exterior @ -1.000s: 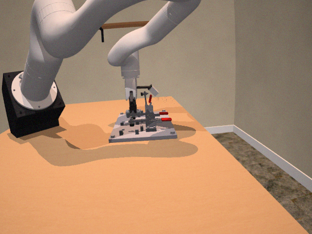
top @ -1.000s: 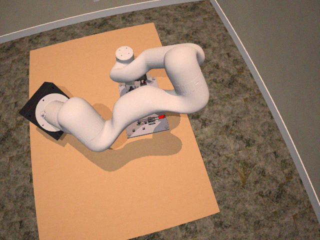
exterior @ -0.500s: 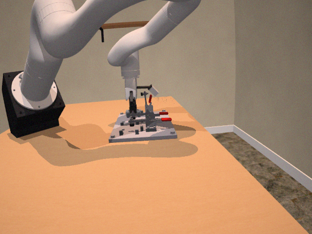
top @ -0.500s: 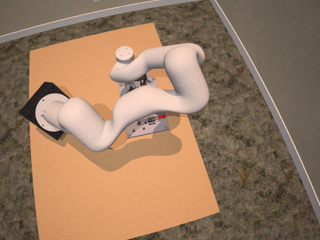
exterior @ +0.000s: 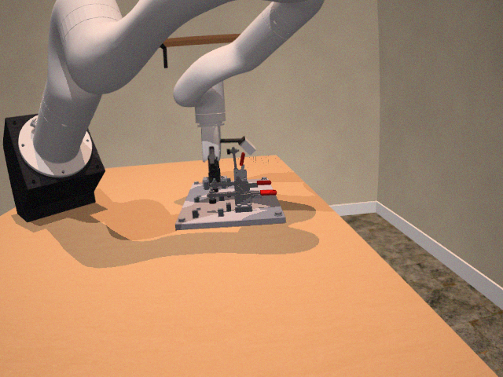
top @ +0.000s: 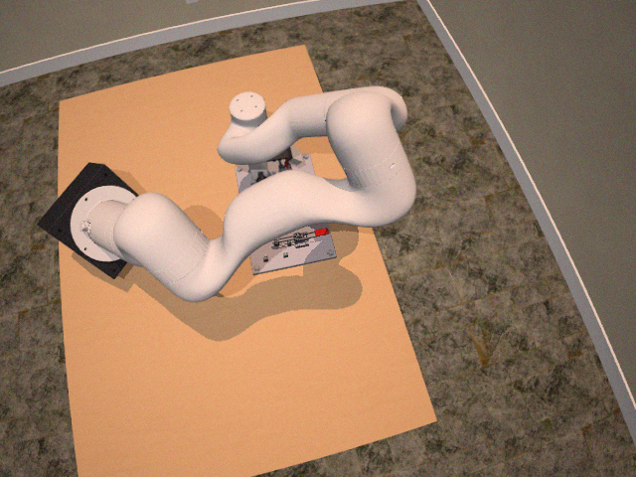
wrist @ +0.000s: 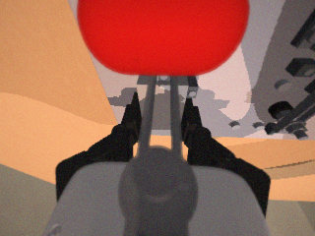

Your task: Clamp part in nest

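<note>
Though obscured from above, end effector [exterior: 214, 182] [wrist: 161, 102] grasping grey part [wrist: 162, 115] in wrist view.

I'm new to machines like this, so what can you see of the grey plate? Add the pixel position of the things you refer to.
The grey plate [top: 313, 257] [exterior: 259, 216] [wrist: 231, 59] looks like metal: flat, four-sided, partly shaded, with round bolts [top: 330, 251] [exterior: 278, 213] near its corners. It lies flat on the table [top: 231, 400] [exterior: 244, 304] [wrist: 39, 59], carrying small dark blocks [top: 285, 254] [exterior: 220, 212] [wrist: 235, 124] and three red-handled clamps [top: 321, 233] [exterior: 242, 182] [wrist: 162, 34]. From above, the arm [top: 292, 200] [exterior: 105, 49] hides its middle.
</note>
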